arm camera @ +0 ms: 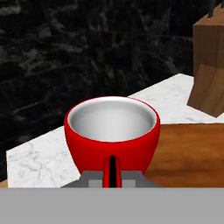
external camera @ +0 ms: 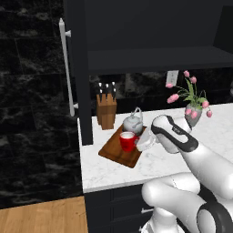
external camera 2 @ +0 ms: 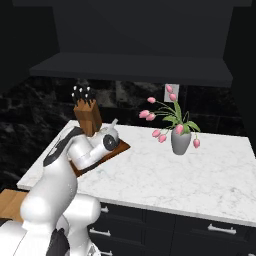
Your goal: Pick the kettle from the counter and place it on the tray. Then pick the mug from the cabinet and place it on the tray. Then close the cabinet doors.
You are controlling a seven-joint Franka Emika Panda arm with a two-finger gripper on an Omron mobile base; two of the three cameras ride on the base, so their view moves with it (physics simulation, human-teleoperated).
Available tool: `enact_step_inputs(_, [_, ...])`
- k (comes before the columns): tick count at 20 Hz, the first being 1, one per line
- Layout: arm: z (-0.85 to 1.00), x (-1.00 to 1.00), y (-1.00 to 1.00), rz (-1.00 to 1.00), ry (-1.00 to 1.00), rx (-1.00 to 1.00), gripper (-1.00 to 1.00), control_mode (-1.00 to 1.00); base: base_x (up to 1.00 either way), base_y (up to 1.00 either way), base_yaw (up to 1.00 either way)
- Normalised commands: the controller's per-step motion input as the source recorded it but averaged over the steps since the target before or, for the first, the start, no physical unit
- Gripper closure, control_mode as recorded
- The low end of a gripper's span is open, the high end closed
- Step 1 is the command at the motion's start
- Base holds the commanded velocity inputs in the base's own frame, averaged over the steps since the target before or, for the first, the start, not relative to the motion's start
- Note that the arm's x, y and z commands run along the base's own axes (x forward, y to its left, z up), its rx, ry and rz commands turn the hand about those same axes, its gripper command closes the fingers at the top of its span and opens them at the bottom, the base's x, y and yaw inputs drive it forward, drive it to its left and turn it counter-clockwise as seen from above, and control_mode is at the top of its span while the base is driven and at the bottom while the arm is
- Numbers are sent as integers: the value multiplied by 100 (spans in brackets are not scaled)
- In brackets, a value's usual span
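Gripper (external camera: 144,142) pinched narrow on the red mug's (external camera: 127,141) handle, at 3 o'clock of the cup. Mug sitting upright on the brown tray (external camera: 116,152), white inside showing. Grey kettle (external camera: 133,122) on the tray too, at 12 o'clock of the mug. Knife block (external camera: 106,110) at 10 o'clock. Tray flat on the white table (external camera: 118,170). Pink flowers in a vase (external camera: 194,112) far off at 3 o'clock. Cabinet door (external camera: 77,68) open above.

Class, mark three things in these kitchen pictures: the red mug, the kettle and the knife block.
mug (external camera: 128,141), left base view, on its red side wall.
kettle (external camera: 133,123), left base view, on its rounded grey body.
knife block (external camera 2: 88,118), right base view, on its wooden front face.
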Motion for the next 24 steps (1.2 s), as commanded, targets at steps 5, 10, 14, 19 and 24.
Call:
enact_step_inputs(5, [-18, 22, 0, 0, -2, 7, 100, -100, 0, 0, 0])
enact_step_inputs(10, [-21, 16, 0, 0, -4, 5, 100, -100, 0, 0, 0])
enact_step_inputs(14, [-28, 4, 6, 0, -1, 0, 100, -100, 0, 0, 0])
enact_step_inputs(19, [-14, 0, 3, 0, 0, 0, 100, -100, 0, 0, 0])
enact_step_inputs(24, [-10, 0, 1, 0, -3, 1, 100, -100, 0, 0, 0])
